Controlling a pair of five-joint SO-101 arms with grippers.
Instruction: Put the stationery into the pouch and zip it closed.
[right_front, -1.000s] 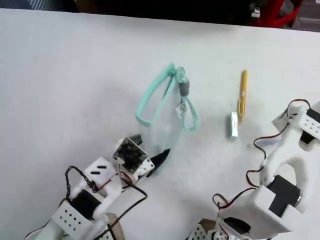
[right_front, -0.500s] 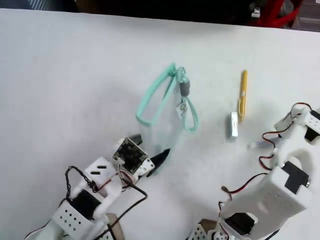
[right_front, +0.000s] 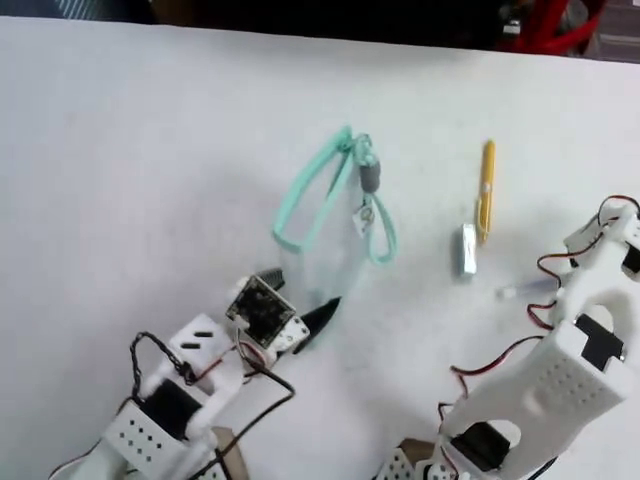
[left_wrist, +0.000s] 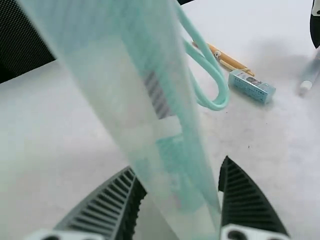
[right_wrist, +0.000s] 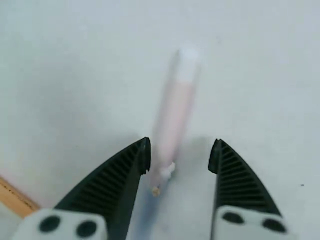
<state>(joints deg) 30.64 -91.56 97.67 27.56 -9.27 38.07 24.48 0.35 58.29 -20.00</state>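
Observation:
The clear pouch (right_front: 305, 195) with mint trim lies mid-table, its grey zip pull (right_front: 368, 178) at the far end. My left gripper (right_front: 318, 315) is shut on the pouch's near end, and the left wrist view shows the pouch (left_wrist: 150, 100) rising between its fingers (left_wrist: 240, 200). A yellow pencil (right_front: 485, 190) and a small eraser (right_front: 466, 250) lie to the pouch's right. A pale pink pen (right_wrist: 172, 115) lies on the table between the open fingers of my right gripper (right_wrist: 180, 147), untouched. Its tip (right_front: 512, 292) pokes out from under the right arm (right_front: 570, 370).
The left wrist view also has the pencil (left_wrist: 227, 57), eraser (left_wrist: 251, 86) and pen (left_wrist: 307, 80) beyond the pouch. White tabletop (right_front: 150, 150) stretches wide to the left and far side. The yellow pencil shows by the right gripper.
The right arm has swung right and settled over the pen, covering less of it in the high view. The left arm and pouch have not moved.

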